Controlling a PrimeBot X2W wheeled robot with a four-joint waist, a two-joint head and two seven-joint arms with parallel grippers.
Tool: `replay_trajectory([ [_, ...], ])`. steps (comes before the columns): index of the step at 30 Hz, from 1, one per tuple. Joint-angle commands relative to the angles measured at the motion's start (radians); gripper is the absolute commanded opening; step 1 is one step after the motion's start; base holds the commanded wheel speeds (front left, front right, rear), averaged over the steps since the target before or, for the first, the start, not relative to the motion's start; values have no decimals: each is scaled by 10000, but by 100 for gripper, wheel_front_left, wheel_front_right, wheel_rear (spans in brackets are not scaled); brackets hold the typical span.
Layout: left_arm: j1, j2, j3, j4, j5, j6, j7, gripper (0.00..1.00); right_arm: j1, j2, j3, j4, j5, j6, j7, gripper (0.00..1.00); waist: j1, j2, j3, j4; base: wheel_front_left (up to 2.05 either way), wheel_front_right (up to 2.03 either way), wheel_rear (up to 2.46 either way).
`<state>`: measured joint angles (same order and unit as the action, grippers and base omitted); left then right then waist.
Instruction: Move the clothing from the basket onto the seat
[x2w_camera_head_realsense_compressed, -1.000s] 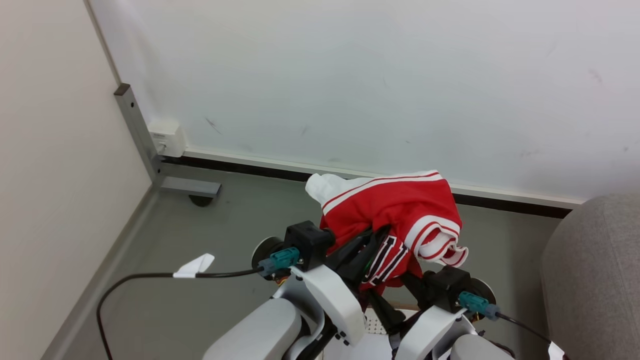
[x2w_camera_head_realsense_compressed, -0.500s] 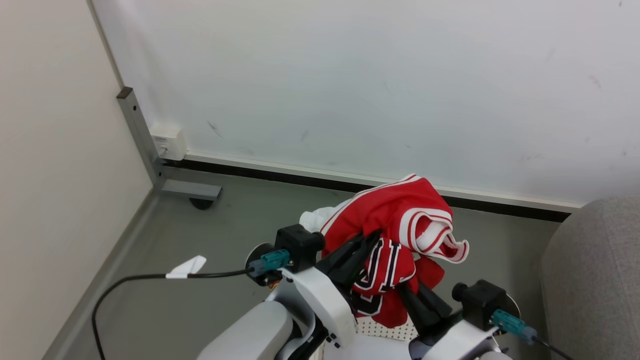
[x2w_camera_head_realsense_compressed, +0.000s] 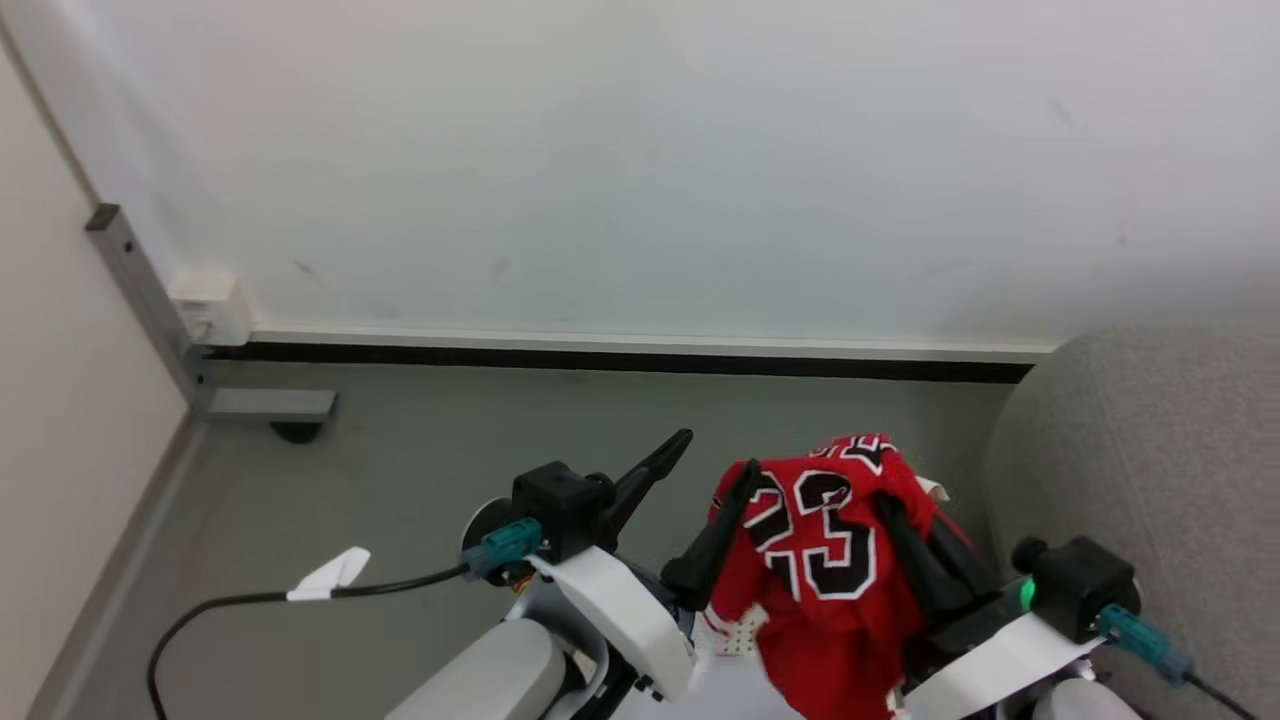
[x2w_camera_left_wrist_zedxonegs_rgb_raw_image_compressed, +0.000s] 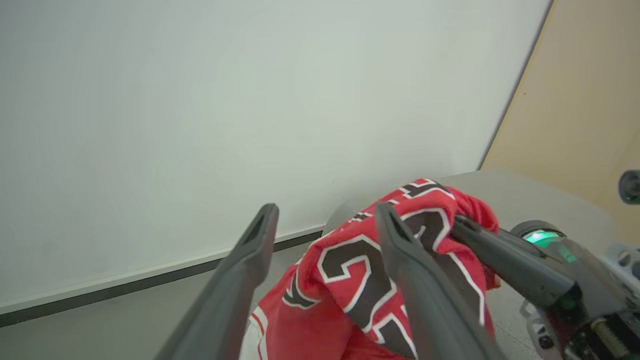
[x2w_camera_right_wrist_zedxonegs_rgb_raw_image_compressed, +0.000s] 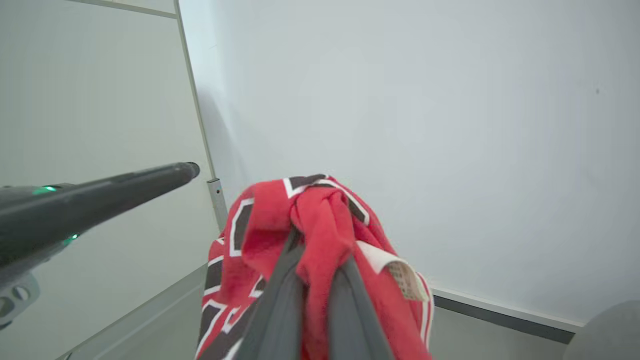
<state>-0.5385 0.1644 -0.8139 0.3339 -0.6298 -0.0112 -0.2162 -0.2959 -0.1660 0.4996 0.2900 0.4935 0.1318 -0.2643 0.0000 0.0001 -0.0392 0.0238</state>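
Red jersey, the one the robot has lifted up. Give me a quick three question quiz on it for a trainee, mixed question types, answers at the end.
1. True or false: the left gripper is clamped on the jersey.
2. Which number is printed on the jersey? A) 23 B) 45 C) 7
3. Short answer: is the jersey lying on the sofa?

Key
1. False. The left gripper is open with nothing between its fingers; the right gripper pinches the cloth.
2. A.
3. No. It hangs from the right gripper, left of the sofa in the head view.
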Motion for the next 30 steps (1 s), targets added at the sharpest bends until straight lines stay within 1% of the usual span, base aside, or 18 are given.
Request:
replay_trajectory([
  [1, 181, 85, 47, -196, 77, -9, -193, 100, -11, -243, -314, -174, -75, -21, -1, 0, 0, -1, 217, -800, 0, 0, 0],
  [2, 181, 85, 47, -196, 77, -9, -193, 100, -11, -243, -314, -174, -75, -21, -1, 0, 0, -1, 217, -800, 0, 0, 0],
  [3, 183, 97, 9, -296, 158, -67, -231, 100, 1, -324, -521, -256, -110, -21, 0, 0, 0, -1, 263, -990, 0, 0, 0],
  [9, 245, 187, -206, -586, 649, -236, -415, 100, 222, -782, -1474, -790, -373, -21, 2, 0, 0, -1, 509, -2297, 0, 0, 0],
  [13, 302, 182, -276, -732, 987, -376, -467, 100, 508, -978, -2127, -1245, -560, -21, 3, 0, 0, -1, 627, -3144, 0, 0, 0],
  [17, 296, 161, -368, -825, 1216, -518, -479, 100, 847, -1056, -2680, -1648, -729, -21, 2, 0, 0, -1, 736, -3847, 0, 0, 0],
  [24, 394, 21, -366, -680, 1588, -681, -479, 100, 1251, -970, -2984, -2054, -899, -21, 2, 0, 0, -1, 874, -4574, 0, 0, 0],
  [30, 462, -66, -250, -583, 1698, -775, -482, 100, 1305, -888, -3095, -2160, -917, -21, 2, 0, 0, -1, 959, -4767, 0, 0, 0],
])
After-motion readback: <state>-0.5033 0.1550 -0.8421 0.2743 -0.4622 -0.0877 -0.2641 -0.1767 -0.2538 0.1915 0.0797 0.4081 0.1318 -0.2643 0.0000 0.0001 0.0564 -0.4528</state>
